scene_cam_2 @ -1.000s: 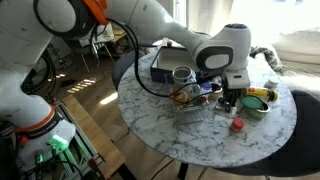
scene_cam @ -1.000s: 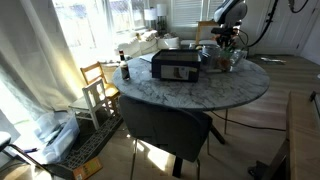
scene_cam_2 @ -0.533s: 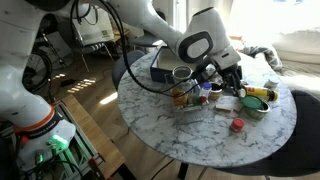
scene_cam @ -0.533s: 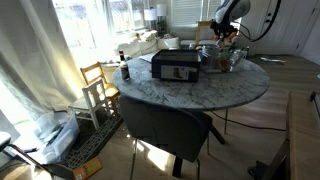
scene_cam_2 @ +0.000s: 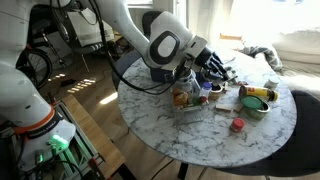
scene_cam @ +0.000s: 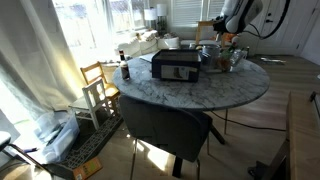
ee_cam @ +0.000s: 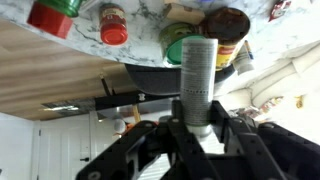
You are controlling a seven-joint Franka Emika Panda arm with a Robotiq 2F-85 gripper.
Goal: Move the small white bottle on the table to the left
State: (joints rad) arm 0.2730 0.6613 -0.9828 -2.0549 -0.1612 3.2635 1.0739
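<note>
Marble table (scene_cam_2: 205,140) | end effector (ee_cam: 198,122) risen, clamping white bottle (ee_cam: 198,75) (off surface)

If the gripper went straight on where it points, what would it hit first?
The gripper holds the bottle, which leads; probably the green can on the table behind it, though depth is unclear.

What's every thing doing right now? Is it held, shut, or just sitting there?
small white bottle: held between the fingers, up off the table
gripper: shut on the small white bottle
red-capped jar: standing on the table, cap on
black box: sitting on the table, untouched
wooden chair: standing beside the table, nobody on it
</note>
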